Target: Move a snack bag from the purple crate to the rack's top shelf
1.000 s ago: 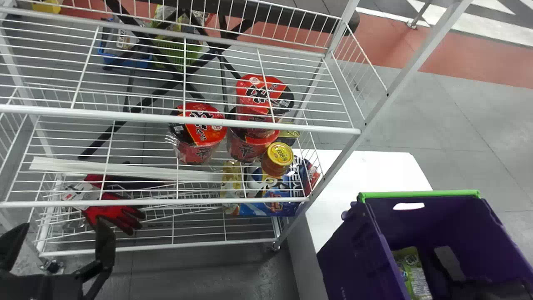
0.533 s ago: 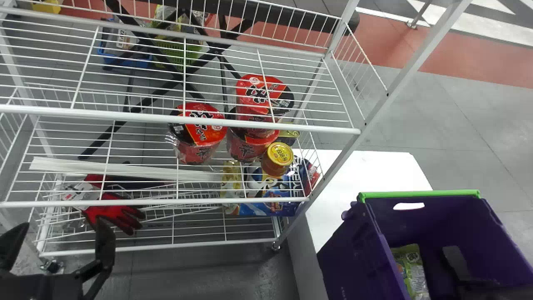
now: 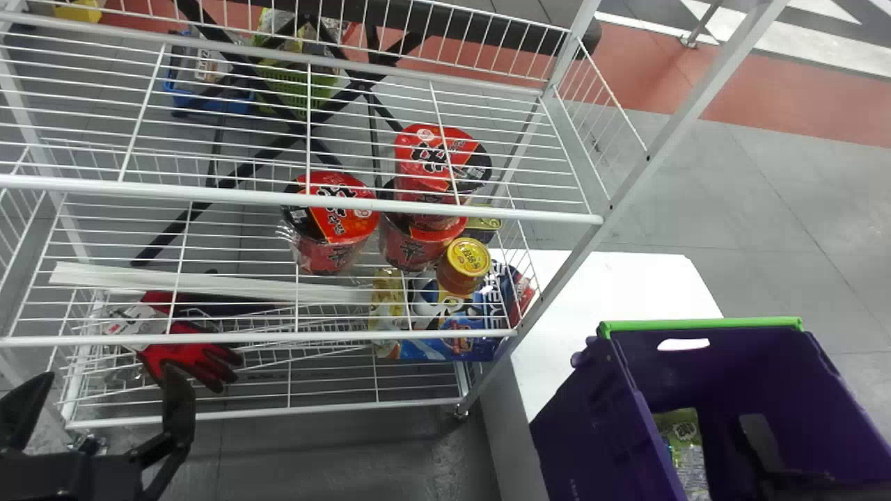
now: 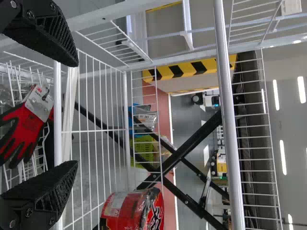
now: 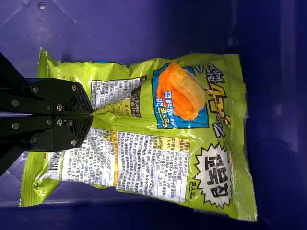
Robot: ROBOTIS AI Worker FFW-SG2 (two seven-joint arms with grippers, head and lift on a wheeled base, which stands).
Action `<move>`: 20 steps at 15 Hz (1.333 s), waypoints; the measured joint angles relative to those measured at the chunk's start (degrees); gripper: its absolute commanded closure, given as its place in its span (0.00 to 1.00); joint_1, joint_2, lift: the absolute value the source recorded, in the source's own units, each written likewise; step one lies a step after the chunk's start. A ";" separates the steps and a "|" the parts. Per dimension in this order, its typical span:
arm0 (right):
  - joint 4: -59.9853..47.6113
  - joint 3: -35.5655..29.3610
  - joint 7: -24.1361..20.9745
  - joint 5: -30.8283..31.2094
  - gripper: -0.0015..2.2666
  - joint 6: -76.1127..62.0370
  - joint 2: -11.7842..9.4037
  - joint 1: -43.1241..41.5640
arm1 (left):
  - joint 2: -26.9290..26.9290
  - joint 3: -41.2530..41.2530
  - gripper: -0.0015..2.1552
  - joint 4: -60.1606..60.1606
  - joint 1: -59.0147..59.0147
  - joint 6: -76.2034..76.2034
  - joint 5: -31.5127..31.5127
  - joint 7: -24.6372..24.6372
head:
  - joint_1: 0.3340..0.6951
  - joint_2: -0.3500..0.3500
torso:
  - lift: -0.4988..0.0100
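Snack bag (image 5: pixel 192 136) is risking a slip when raised — the right gripper (image 5: pixel 92 115), nearly closed, is pinching just a thin fold.

The white wire rack (image 3: pixel 209 194) stands on the grey floor (image 3: pixel 766 188), and on its shelf below the highest one seen, red noodle cups (image 3: pixel 328 256) and a small yellow-lidded tub (image 3: pixel 468 257) stand toward the right. Lower down, a red-and-black glove (image 3: pixel 188 351) lies toward the left and a blue packet (image 3: pixel 424 348) at the right. Just beside the rack is a white-topped bench (image 3: pixel 626 285); the purple crate (image 3: pixel 585 431) overlaps it in view, its underside hidden.
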 measured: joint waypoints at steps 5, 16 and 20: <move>-2.59 -1.76 2.41 -2.11 0.99 -3.30 1.19 2.58 | 0.00 -0.21 0.04 -0.04 -0.14 0.02 0.01 -0.06 | 1.00 0.00 | 0.09; -12.52 -7.33 4.61 -2.55 0.99 -8.66 7.77 9.25 | 0.00 -0.32 0.04 0.98 -0.89 0.19 0.36 -0.09 | 1.00 0.00 | 0.18; -15.88 -8.32 4.49 -2.73 0.99 -9.80 10.08 12.23 | 0.00 -0.40 0.04 1.19 -0.89 0.23 0.28 -0.05 | 1.00 0.00 | 0.21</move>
